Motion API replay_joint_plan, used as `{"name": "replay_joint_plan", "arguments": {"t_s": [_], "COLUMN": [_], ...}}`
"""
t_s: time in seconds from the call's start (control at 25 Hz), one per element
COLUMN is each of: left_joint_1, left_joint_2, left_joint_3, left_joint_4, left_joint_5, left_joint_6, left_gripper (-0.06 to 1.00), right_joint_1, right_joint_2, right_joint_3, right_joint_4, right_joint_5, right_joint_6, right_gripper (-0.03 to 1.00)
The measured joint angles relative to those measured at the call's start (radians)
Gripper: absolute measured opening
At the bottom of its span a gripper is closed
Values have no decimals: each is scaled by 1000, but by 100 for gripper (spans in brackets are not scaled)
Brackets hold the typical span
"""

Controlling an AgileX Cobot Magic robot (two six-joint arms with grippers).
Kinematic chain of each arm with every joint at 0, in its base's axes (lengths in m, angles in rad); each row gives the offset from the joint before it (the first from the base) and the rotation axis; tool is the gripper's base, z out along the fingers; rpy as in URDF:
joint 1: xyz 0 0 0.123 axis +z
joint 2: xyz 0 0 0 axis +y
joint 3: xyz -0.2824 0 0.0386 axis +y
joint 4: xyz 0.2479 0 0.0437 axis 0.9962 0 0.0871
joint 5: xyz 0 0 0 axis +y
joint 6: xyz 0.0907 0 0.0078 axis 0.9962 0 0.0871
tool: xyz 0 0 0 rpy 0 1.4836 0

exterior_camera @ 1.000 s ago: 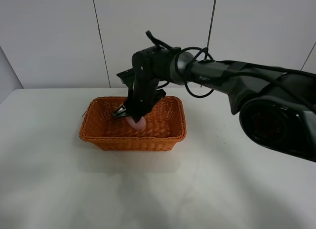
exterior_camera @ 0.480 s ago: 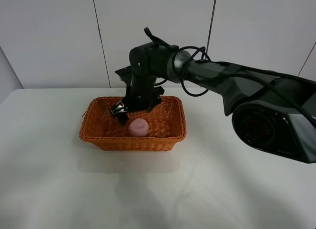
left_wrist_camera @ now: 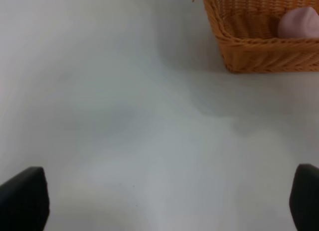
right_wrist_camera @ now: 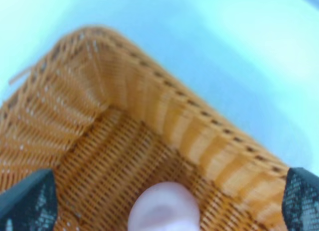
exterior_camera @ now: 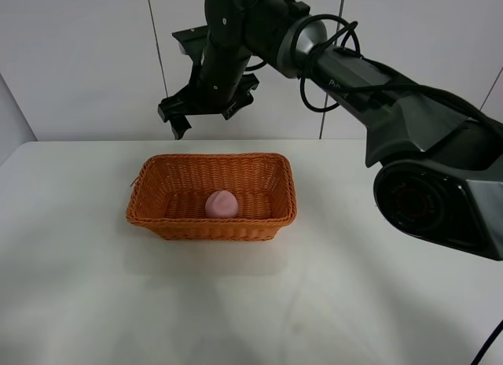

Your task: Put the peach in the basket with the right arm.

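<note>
The pink peach [exterior_camera: 222,203] lies on the floor of the orange-brown wicker basket [exterior_camera: 211,223], near its middle. My right gripper [exterior_camera: 206,109] hangs open high above the basket's back-left part, holding nothing. In the right wrist view its dark fingers [right_wrist_camera: 29,201] stand wide apart, with the peach [right_wrist_camera: 163,208] and a basket wall [right_wrist_camera: 124,91] far below between them. The left gripper [left_wrist_camera: 163,198] is open and empty over bare table. Its view shows the basket [left_wrist_camera: 259,49] and peach [left_wrist_camera: 298,23] some way off.
The basket stands on a white table [exterior_camera: 330,294] in front of a pale panelled wall [exterior_camera: 86,58]. The black right arm [exterior_camera: 369,66] stretches from the right side across to above the basket. The left arm does not show in the exterior view.
The right gripper let go of the peach inside the basket, then rose well above it with its fingers apart. The peach stayed on the basket floor.
</note>
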Motion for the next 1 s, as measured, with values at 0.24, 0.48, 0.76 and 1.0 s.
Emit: {"name": "replay_joint_plan", "arguments": {"t_s": [0.24, 0.48, 0.76, 1.0], "left_joint_1": [0, 0, 0, 0], "left_joint_2": [0, 0, 0, 0], "left_joint_3": [0, 0, 0, 0], "left_joint_4": [0, 0, 0, 0], "left_joint_5": [0, 0, 0, 0], "left_joint_6": [0, 0, 0, 0], "left_gripper": [99, 99, 99, 99], "right_joint_1": [-60, -228, -484, -651], "right_joint_2": [3, 3, 3, 3], "right_joint_3": [0, 0, 0, 0], "right_joint_4": [-3, -4, -8, -11], "right_joint_5": [4, 4, 4, 4], "right_joint_6": [-1, -4, -7, -7], "right_gripper": [70, 70, 70, 70]}}
